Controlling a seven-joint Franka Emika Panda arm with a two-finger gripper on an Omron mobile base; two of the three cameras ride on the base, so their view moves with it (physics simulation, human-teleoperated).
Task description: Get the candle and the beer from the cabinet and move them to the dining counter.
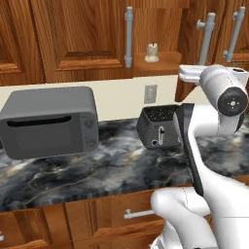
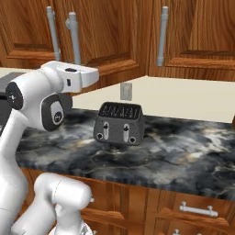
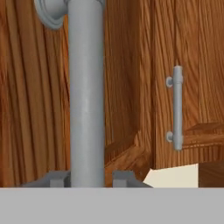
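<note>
My gripper [image 3: 87,178] is clamped on the cabinet [image 1: 73,39] door handle [image 3: 86,92], so I judge I'm opening it (candle [image 1: 151,52] sits on the open shelf, near the middle of the left view), and next I should pull outward.

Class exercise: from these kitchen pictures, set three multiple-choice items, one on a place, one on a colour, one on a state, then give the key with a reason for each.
1. Where is the candle?
A. on the cabinet shelf
B. on the toaster
C. on the microwave

2. What colour is the toaster?
A. red
B. dark grey
C. white

3. How is the hand?
A. open, away from everything
B. shut on the candle
C. shut on a cabinet door handle

Key: 1 A, the candle stands on the cabinet shelf. 2 B, the toaster is dark grey. 3 C, the hand clasps the handle.
</note>
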